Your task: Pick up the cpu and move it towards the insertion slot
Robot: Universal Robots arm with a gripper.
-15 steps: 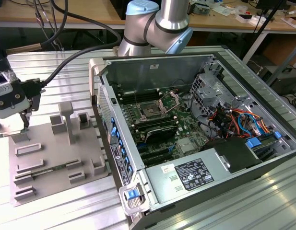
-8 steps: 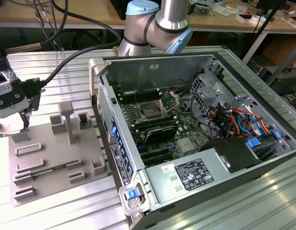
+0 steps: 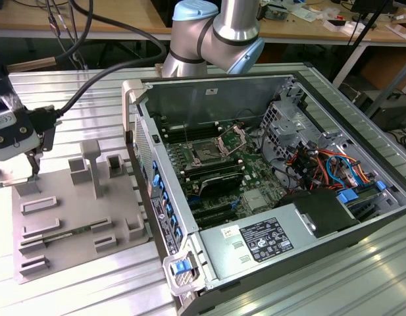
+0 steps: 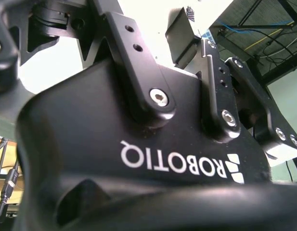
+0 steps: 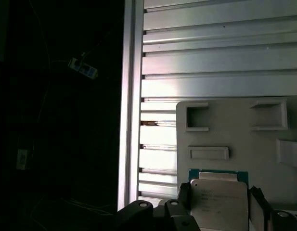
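Note:
In the first wrist view the cpu (image 5: pixel 218 207), a flat square chip with a silvery top and a green edge, sits between my two dark fingers (image 5: pixel 184 198), which lie against its opposite sides. My gripper (image 5: pixel 218 199) is shut on it, over the grey tray (image 5: pixel 225 134). In the exterior view my gripper (image 3: pixel 33 172) hangs at the far left, just above the tray's (image 3: pixel 71 224) left end. The insertion slot (image 3: pixel 208 153), a dark square socket in a steel frame with its bracket raised, lies inside the open computer case, well off to the exterior view's right.
The case's side wall (image 3: pixel 147 171) with blue tabs stands between the tray and the motherboard. Raised blocks (image 3: pixel 91 164) stick up from the tray. Cables (image 3: pixel 321 164) and a power supply (image 3: pixel 262 240) fill the case's right side. The arm's elbow (image 3: pixel 216 33) looms at the back.

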